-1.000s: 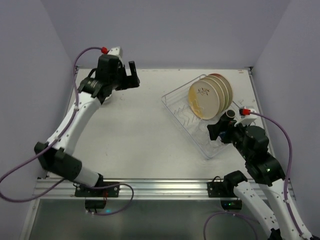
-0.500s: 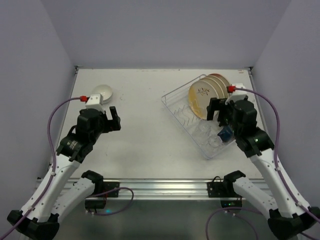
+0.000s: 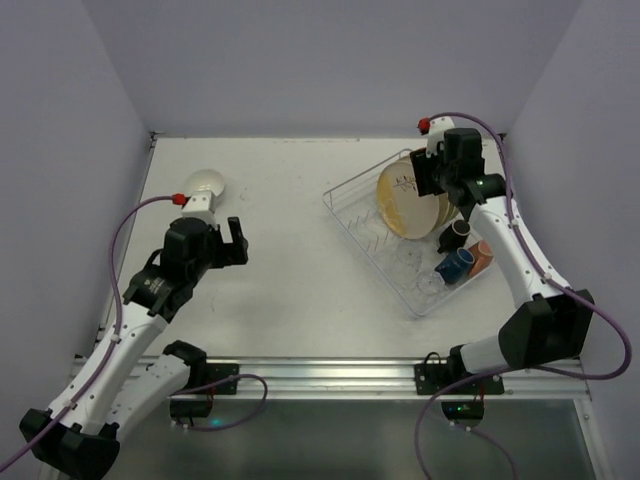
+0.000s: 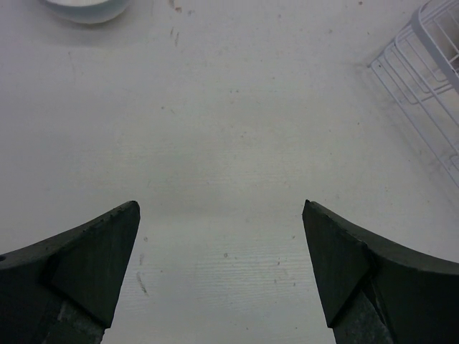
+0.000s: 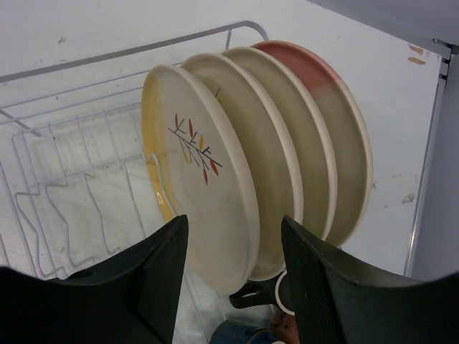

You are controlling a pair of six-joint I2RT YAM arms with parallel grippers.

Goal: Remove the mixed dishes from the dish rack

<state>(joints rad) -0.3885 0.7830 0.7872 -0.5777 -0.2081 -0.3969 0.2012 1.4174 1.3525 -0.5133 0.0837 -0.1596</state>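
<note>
I found the plates (image 3: 405,195) standing in the rack (image 3: 372,250) at its far end, the cups (image 3: 455,266) nearer, and the bowl (image 3: 205,183) far left on the table (image 3: 300,270).

White table (image 3: 300,260) fills mid frame; lavender walls (image 3: 330,70) top & sides; metal rail (image 3: 320,375) along btm.

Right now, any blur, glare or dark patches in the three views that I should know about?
Top external: soft, even light with no glare, but the clear glasses nearly vanish against the dish rack. Left wrist: table is sharp; left pincer is dark and crisp-edged. Right wrist: plates are crisp; right pincer is a black silhouette; cups below sit in shadow.
</note>
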